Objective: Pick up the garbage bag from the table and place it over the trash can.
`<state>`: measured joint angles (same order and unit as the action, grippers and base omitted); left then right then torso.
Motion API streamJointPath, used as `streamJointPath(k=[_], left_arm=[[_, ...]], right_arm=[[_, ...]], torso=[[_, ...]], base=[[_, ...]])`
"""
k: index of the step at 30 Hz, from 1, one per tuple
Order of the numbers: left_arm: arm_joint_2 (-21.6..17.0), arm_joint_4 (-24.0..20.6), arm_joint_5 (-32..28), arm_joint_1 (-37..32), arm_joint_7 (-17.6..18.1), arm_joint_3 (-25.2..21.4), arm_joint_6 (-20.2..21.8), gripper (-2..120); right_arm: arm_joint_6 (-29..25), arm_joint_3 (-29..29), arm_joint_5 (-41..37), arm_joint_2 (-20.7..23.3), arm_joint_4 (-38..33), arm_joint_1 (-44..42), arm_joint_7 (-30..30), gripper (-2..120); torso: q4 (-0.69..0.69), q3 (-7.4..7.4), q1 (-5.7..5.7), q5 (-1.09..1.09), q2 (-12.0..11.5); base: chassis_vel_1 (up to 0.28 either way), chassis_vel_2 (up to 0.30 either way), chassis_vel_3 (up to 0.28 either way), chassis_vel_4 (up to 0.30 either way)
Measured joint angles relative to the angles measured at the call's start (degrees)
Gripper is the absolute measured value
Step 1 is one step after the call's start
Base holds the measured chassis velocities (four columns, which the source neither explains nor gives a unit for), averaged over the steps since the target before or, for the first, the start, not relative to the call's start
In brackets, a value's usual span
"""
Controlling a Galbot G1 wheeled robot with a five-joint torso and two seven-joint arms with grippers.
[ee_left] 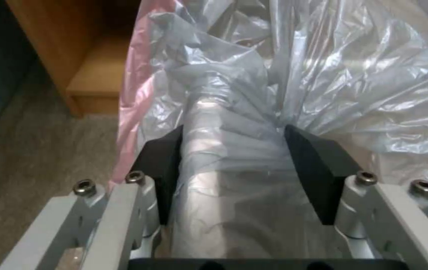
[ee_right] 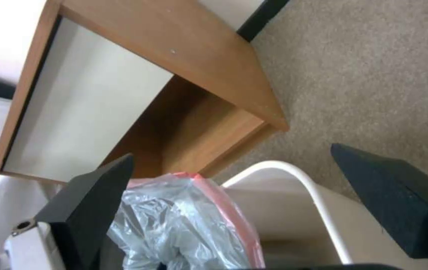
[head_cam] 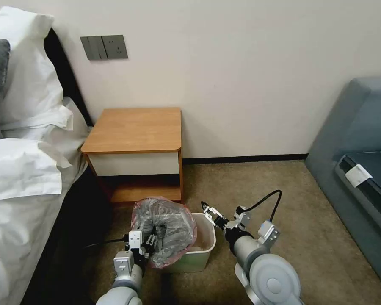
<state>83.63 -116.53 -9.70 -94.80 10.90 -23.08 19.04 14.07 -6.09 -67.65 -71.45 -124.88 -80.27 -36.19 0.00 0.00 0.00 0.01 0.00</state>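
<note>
**Bag over the bin's left half**

The bag [head_cam: 165, 231] sits bunched over the left part of the bin [head_cam: 203, 250], on the carpet in front of the table [head_cam: 135, 129]. Its pink-edged mouth faces up and toward the table; it stands roughly upright, with no clear long axis. The left gripper [head_cam: 150, 243] has its fingers half open around a fold of bag at its near side. The right gripper [head_cam: 207, 208] hovers over the bin's right rim, fingers spread, holding nothing.
</note>
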Motion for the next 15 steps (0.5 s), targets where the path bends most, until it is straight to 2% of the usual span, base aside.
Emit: streamJointPath(k=[5, 8, 15], left_arm=[[-0.09, 0.42, -0.39, 0.64, 0.73, 0.05, 0.69, 54], [-0.25, 0.34, -0.38, 0.56, 0.84, 0.16, 0.92, 47], [-0.81, -0.48, -0.43, -0.20, 1.62, 0.24, 1.27, 19]], right_arm=[[-0.08, -0.02, 0.32, -0.19, 0.57, 0.04, 0.02, 100], [-0.12, -0.11, 0.43, -0.24, 0.64, -0.02, 0.03, 100], [-0.27, -0.23, 0.78, -0.61, 0.67, -0.05, 0.04, 100]], torso=[[0.00, 0.00, 0.00, 0.01, 0.00], [0.00, 0.00, 0.00, 0.00, 0.00], [0.00, 0.00, 0.00, -0.02, 0.00]], base=[[0.000, 0.000, 0.000, 0.000], [0.000, 0.000, 0.000, 0.000], [0.000, 0.000, 0.000, 0.000]])
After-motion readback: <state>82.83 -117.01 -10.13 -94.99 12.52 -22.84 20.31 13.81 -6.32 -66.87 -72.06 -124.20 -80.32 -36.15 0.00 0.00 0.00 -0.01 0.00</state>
